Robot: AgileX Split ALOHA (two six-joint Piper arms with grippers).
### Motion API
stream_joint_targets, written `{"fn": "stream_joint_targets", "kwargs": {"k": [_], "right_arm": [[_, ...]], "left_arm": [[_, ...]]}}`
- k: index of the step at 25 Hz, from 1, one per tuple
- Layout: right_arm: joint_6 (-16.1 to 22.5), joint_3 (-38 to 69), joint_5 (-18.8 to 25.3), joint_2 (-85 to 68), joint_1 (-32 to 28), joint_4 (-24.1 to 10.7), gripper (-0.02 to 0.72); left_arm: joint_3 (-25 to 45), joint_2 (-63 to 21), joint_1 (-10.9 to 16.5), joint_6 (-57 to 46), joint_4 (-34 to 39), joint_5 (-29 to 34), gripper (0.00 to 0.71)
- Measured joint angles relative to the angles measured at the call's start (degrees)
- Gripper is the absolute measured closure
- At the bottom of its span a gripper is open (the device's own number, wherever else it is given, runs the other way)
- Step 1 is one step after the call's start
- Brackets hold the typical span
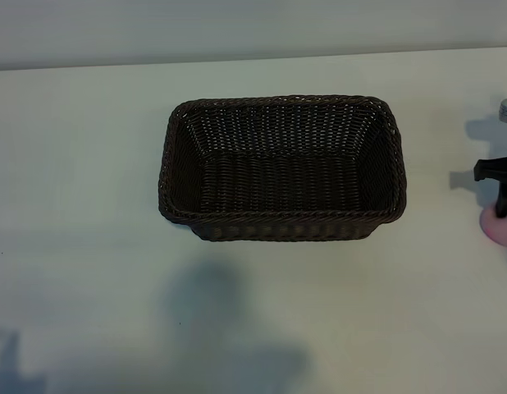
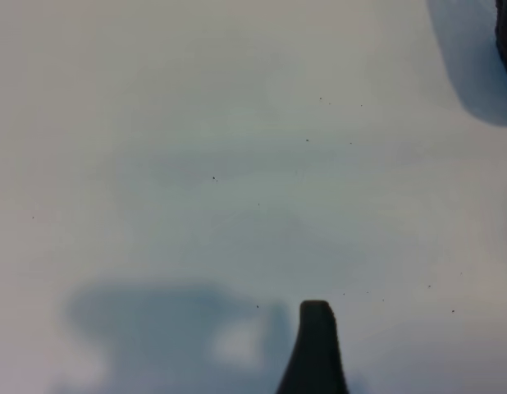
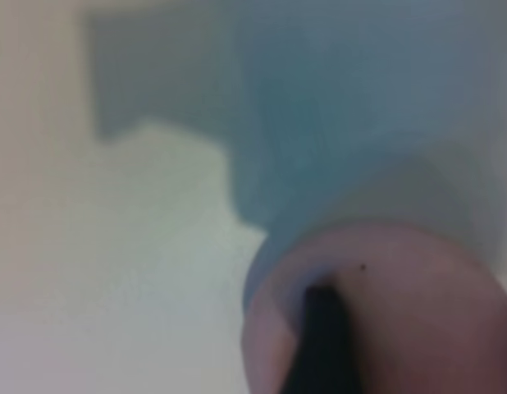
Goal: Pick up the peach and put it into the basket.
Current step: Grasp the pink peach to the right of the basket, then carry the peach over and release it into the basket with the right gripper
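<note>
White table (image 1: 89, 205): right pincer (image 1: 506, 205) at peach (image 1: 501, 228), basket (image 1: 282, 226) apart.

I see a dark-brown woven wicker basket (image 1: 282, 168) with a rough braided rim, a smooth matt pale-pink peach (image 1: 501, 228), and a matt white table (image 1: 81, 205).

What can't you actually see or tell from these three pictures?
- Peach: exterior view's right edge cuts most of it off; in the right wrist view it is blurred, a dark finger in front.
- Right gripper: only partly in frame; whether it grips the peach is unclear.
- Left gripper: the left wrist view shows just one fingertip over bare table.
- Basket: its outer far wall is hidden.
</note>
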Motion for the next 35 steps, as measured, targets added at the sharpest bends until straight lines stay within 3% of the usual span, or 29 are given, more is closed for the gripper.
{"fn": "stream_joint_targets", "kwargs": {"k": [6,8,22,28,35], "right_arm": [[-0.45,0.0,0.8,0.0,0.0,0.05,0.583],[-0.76,0.0,0.92,0.0,0.0,0.05,0.63],[-1.94,0.0,2.85,-8.83,-0.22,0.44,0.638],[-3.91,0.0,4.13,-16.09,-0.22,2.29,0.638],[-6.38,-5.42,10.95,-17.33,-0.22,3.42,0.638]], "left_arm": [[0.0,0.0,0.0,0.0,-0.05,0.0,0.116],[0.0,0.0,0.0,0.0,-0.05,-0.07,0.116],[0.0,0.0,0.0,0.0,-0.05,-0.21,0.116],[0.0,0.0,0.0,0.0,-0.05,-0.21,0.116],[0.0,0.0,0.0,0.0,-0.05,-0.24,0.117]]}}
